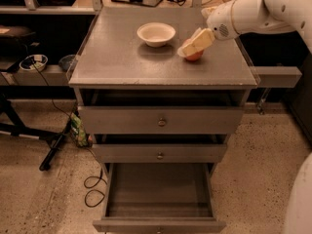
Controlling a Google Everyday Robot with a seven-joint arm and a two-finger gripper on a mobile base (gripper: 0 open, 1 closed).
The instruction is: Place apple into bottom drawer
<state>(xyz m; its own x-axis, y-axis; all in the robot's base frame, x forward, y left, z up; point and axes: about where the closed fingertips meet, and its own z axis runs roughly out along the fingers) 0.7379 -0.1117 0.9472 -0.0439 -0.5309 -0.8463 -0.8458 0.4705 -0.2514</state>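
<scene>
From my station, the apple [194,57] sits on the cabinet top [122,65], in its right half about midway between the back and front edges. It is well in from the right edge. Only its lower reddish curve shows under the gripper [187,49]. I cannot see the stem, so I cannot tell which way it points, and the visible part is round with no long axis I can make out.

The white arm [253,13] comes in from beyond the back right corner and slants down and leftward across the right edge. The cream gripper lies tilted over the top of the apple and covers most of it. I cannot tell whether it has hold of the fruit.

The cream bowl [156,33] stands just beside the apple, on the side toward the back left corner. The bottom drawer [158,191] is pulled out below the front edge.
</scene>
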